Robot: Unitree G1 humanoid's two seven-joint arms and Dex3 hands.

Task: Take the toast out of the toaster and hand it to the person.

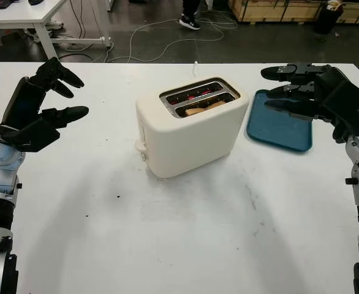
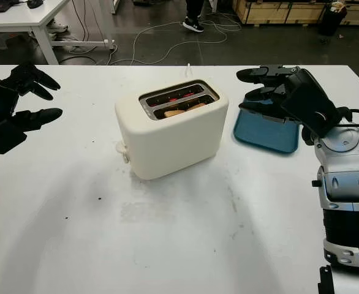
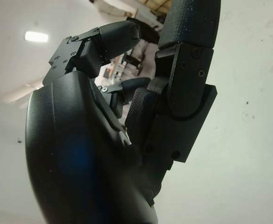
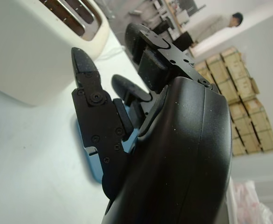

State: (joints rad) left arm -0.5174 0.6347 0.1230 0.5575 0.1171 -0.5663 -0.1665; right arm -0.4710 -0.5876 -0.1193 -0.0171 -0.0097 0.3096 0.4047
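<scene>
A cream two-slot toaster [image 1: 188, 128] stands in the middle of the white table [image 1: 167, 245]. A slice of toast [image 1: 205, 107] sits low in its nearer slot, with red glow in the far slot. My right hand [image 1: 290, 92] is raised over the blue tray [image 1: 277, 128], to the right of the toaster, open and holding nothing. My left hand [image 1: 60, 92] hovers open at the table's left side, well away from the toaster. The toaster's top corner [image 4: 57, 28] also appears in the right wrist view.
A small lever knob [image 1: 140, 147] sticks out of the toaster's left end. Past the table's far edge are floor cables [image 1: 149, 30], a white desk [image 1: 26, 15], wooden crates [image 1: 277, 9] and a person's foot [image 1: 189, 22]. A person [image 4: 220, 23] stands far off.
</scene>
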